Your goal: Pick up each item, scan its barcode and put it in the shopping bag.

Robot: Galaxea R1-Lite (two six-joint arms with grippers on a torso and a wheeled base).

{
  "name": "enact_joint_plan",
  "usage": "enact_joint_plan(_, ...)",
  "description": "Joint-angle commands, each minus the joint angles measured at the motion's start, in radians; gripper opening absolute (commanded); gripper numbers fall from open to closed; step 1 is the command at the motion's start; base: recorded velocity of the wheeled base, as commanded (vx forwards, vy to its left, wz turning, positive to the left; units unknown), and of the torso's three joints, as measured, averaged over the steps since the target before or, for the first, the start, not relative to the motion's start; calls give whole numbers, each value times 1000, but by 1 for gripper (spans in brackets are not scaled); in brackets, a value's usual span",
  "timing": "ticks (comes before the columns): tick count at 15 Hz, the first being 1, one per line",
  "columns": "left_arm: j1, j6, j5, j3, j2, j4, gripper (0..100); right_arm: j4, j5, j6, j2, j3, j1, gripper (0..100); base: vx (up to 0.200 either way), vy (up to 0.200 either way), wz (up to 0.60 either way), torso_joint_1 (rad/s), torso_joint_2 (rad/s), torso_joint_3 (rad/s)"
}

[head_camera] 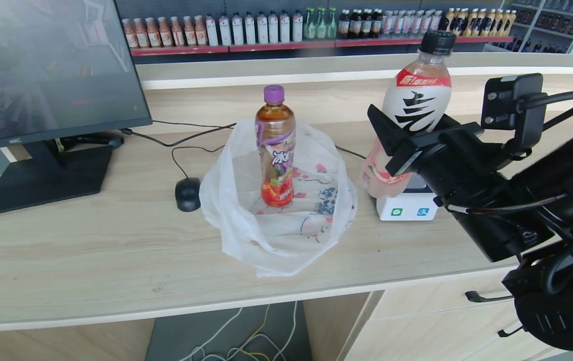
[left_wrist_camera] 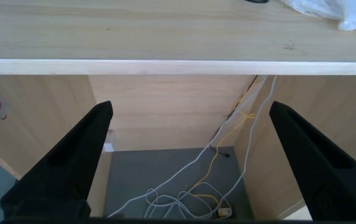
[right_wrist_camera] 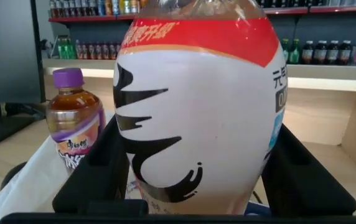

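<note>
Shelves of bottled drinks (head_camera: 316, 25) are seen behind a light wooden counter (head_camera: 90, 260) in the head view. A monitor (head_camera: 50, 65) and a mouse (head_camera: 187, 194) are placed on its left part. A white shopping bag (head_camera: 316, 225) lies open at the middle, and a purple-capped tea bottle (head_camera: 275, 150) stands upright inside it. To the right, a black-capped bottle (head_camera: 419, 100) is gripped around its middle by the right gripper (head_camera: 386, 143) and held slightly tilted just above a white scanner (head_camera: 406, 208).

In the left wrist view, the left gripper (left_wrist_camera: 190, 112) is seen below the counter edge, its jaws spread wide with nothing held; cables (left_wrist_camera: 190, 193) lie underneath.

In the right wrist view, the black-capped bottle (right_wrist_camera: 196, 112) is clamped between both jaws, with the tea bottle (right_wrist_camera: 75, 124) beyond it.
</note>
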Motion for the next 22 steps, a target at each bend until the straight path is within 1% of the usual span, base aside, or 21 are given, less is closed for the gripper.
enact_joint_plan(1,0,0,0,0,0,0,100,-3,0,0,5,3,4,0,0,0,0,0,0,0)
enact_joint_plan(5,0,0,0,0,0,0,100,-11,-2,14,42,-5,18,0,0,0,0,0,0,0)
enact_joint_plan(9,0,0,0,0,0,0,100,-11,0,18,124,-77,26,0,0,0,0,0,0,0)
enact_joint_plan(14,0,0,0,0,0,0,100,-9,-2,24,282,-190,27,0,0,0,0,0,0,0)
enact_joint_plan(22,0,0,0,0,0,0,100,-9,0,26,274,-192,26,0,0,0,0,0,0,0)
